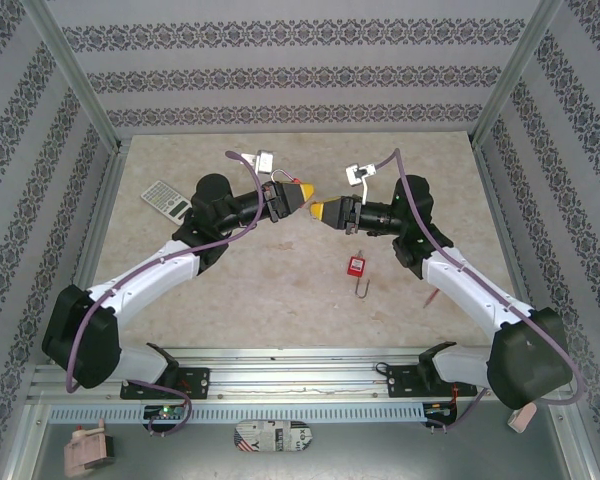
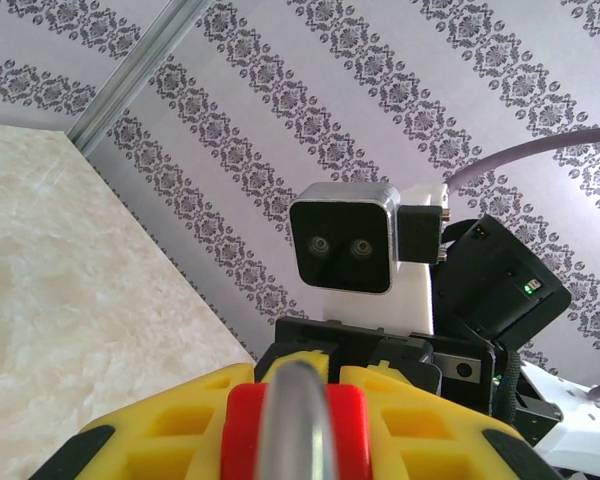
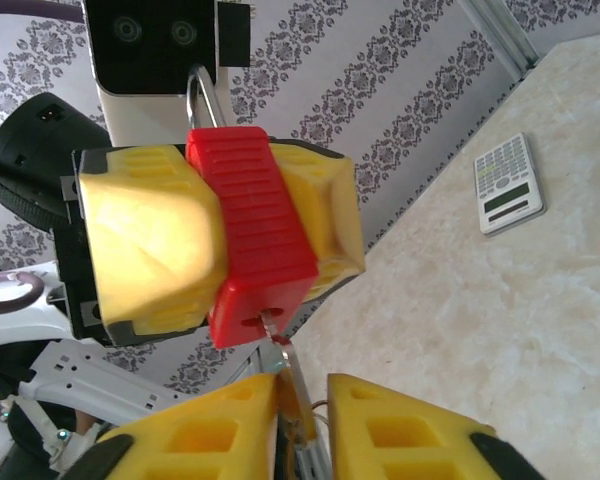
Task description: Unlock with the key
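the pale marbled table (image 1: 280,290) sits inside patterned walls, and both arms lean in over its middle from the near edge, the left arm (image 1: 150,275) and the right arm (image 1: 470,285) meeting nose to nose above the surface. the left gripper (image 1: 300,194) is clamped on a red padlock (image 3: 252,230); from the right wrist you see its yellow fingers (image 3: 145,240) pressed on either side of the ribbed red body, with the metal shackle (image 3: 202,90) sticking out the far end. the right gripper (image 1: 323,211) faces it, just beside it, and its yellow fingers (image 3: 410,430) are closing on a small key (image 3: 288,365). the key's tip is right at the slot in the padlock's near end; whether it has gone in, i can't tell. a grey calculator (image 1: 166,197) lies on the table off to the left, beyond the left arm. a second padlock (image 1: 357,266), also red, lies on the table near the right arm, well below the two grippers.
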{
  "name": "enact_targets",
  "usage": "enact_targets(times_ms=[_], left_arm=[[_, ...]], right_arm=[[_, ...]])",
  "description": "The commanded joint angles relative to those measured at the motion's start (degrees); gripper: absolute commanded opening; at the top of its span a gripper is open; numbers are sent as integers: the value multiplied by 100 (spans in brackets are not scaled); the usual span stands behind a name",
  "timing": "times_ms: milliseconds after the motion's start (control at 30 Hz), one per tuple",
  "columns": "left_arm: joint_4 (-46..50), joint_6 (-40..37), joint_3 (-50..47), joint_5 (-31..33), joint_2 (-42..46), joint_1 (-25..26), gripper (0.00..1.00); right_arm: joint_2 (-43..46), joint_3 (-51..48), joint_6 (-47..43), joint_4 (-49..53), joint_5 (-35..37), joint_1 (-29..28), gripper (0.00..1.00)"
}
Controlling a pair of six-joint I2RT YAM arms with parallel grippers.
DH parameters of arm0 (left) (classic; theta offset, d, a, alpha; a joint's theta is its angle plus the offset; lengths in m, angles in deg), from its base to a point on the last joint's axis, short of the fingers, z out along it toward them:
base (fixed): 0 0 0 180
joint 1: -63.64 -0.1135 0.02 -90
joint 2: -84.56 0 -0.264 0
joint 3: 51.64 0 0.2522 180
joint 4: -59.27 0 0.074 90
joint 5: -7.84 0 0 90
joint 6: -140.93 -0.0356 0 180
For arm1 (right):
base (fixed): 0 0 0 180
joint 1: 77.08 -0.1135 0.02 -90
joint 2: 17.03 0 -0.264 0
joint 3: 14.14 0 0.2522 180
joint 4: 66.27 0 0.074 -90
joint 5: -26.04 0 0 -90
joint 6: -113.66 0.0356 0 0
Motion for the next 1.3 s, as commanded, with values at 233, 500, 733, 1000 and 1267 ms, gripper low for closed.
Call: enact_targets(times_ms=[233, 500, 733, 1000, 1267], left_arm=[[-817, 169, 79, -348, -155, 179, 0], [-547, -26, -4, -952, -144, 481, 0], [116, -556, -249, -1196, 92, 650, 0], [289, -846, -317, -1261, 209, 846, 0], [1611, -1352, -7, -341, 244, 911, 0]], right_arm=[[-126, 199, 112, -406, -105, -83, 0], [-280, 536, 222, -410, -360, 31, 0], [-432, 732, 522, -640, -596, 175, 0], [-710, 829, 1043, -1216, -709, 255, 0], [-652, 893, 607, -673, -483, 243, 0]])
